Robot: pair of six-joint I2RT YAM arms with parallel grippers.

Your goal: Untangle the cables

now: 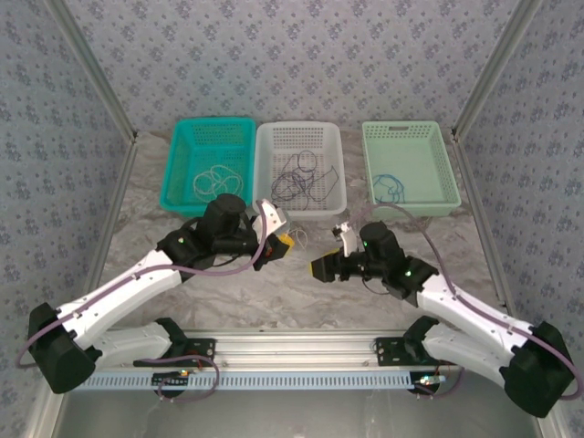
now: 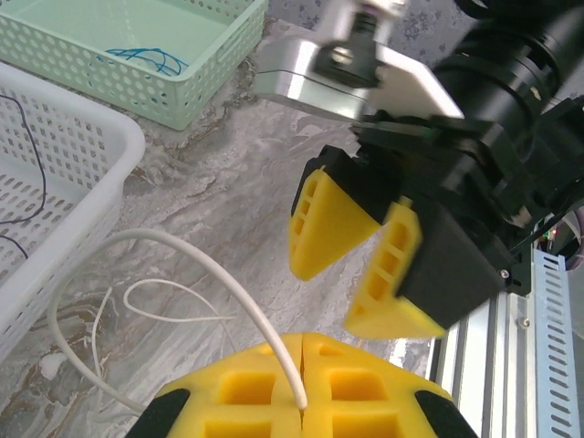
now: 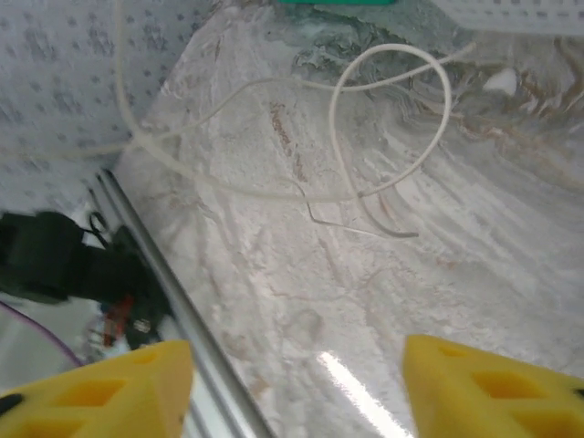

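With left gripper [image 2: 302,370] fully closed, pinches whitish cable [image 2: 146,234] at the fingertips. Holds right gripper [image 3: 297,392] jaws wide apart, gripping nothing, above the marbled table [image 3: 365,310].

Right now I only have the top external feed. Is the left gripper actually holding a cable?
Observer: Yes. In the left wrist view, the left gripper is shut on a white cable, pinched right at the tip.
Operator: Is the right gripper on it too?
Observer: No. In its own wrist view, the right gripper is open. There is only bare table between the jaws.
Operator: Where does the cable run from the pinch?
Observer: It arcs up and over toward the white basket, then lies in loose loops on the table beside it.
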